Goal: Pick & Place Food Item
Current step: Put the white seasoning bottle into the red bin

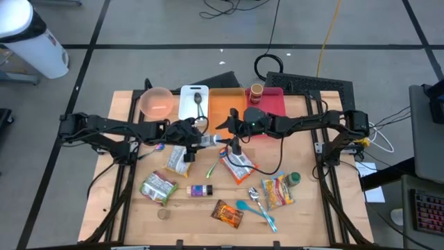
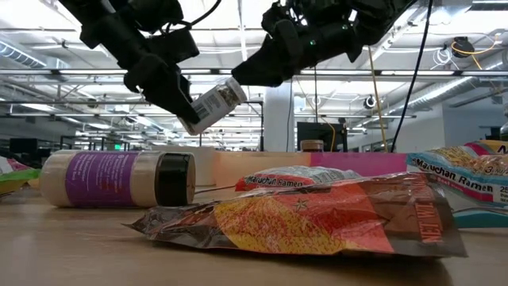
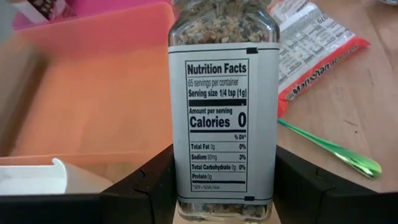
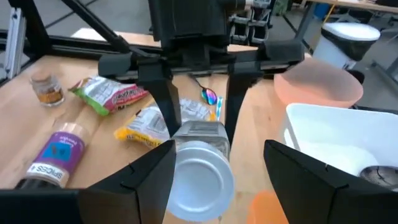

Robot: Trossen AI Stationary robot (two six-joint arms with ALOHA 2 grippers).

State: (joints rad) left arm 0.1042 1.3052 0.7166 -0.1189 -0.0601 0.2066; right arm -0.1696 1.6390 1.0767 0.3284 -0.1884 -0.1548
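Spice jar (image 3: pixel 224 106) is where we look first: it hangs in mid-air above the middle of the worktop (image 1: pixel 125 215), clamped between the fingers of the left tool (image 1: pixel 196 138). In the left wrist view we read its nutrition label facing the camera, with a dark finger (image 3: pixel 149 186) pressed against each side. In the low view we see the jar tilted, well clear of the surface.

We find the right tool (image 1: pixel 225 127) just beside the jar's silver cap (image 4: pixel 199 183), its fingers spread wide on either side of the cap without touching it.

Below them we note the orange tray (image 1: pixel 223 104), a ramen packet (image 1: pixel 238 165) and a green spoon (image 3: pixel 333 150). A purple-labelled jar (image 2: pixel 119 179) lies on its side on the worktop, nearer the front edge.
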